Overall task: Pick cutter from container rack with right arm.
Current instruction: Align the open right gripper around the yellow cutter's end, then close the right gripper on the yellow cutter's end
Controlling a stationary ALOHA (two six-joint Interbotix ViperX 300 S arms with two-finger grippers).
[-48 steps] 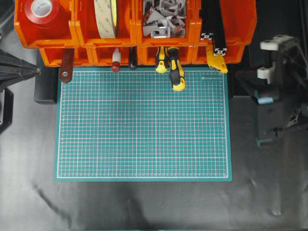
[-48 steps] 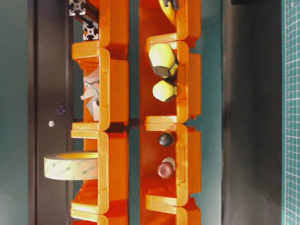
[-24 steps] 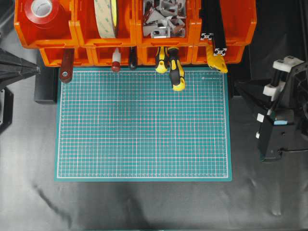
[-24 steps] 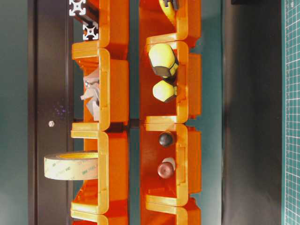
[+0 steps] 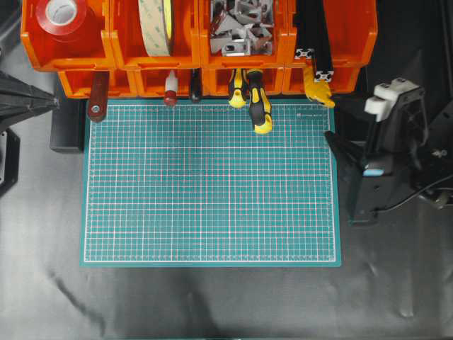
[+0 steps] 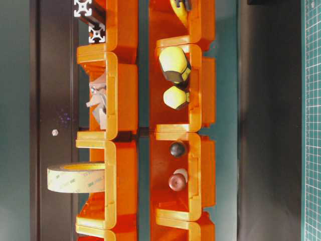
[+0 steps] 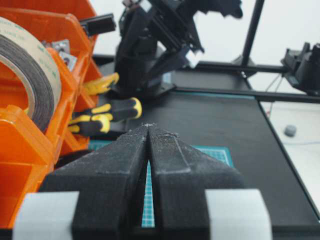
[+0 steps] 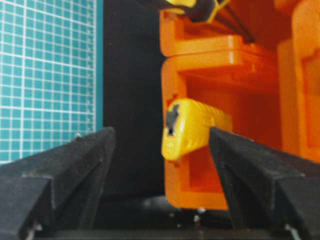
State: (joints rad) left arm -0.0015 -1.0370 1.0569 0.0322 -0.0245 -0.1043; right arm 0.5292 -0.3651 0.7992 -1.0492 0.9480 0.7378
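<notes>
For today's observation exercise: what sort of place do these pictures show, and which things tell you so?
Probably a workshop or lab workbench: an orange container rack stocked with tape and screwdrivers, a green cutting mat, and the robot's right arm alongside.

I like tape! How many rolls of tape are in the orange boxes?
2. A red roll lies in the top row's leftmost bin, and a tan roll stands on edge in the bin beside it. More could be hidden deeper inside the container rack.

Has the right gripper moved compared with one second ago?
Yes. In the overhead view the right gripper has shifted left, now reaching the green cutting mat edge.
</notes>
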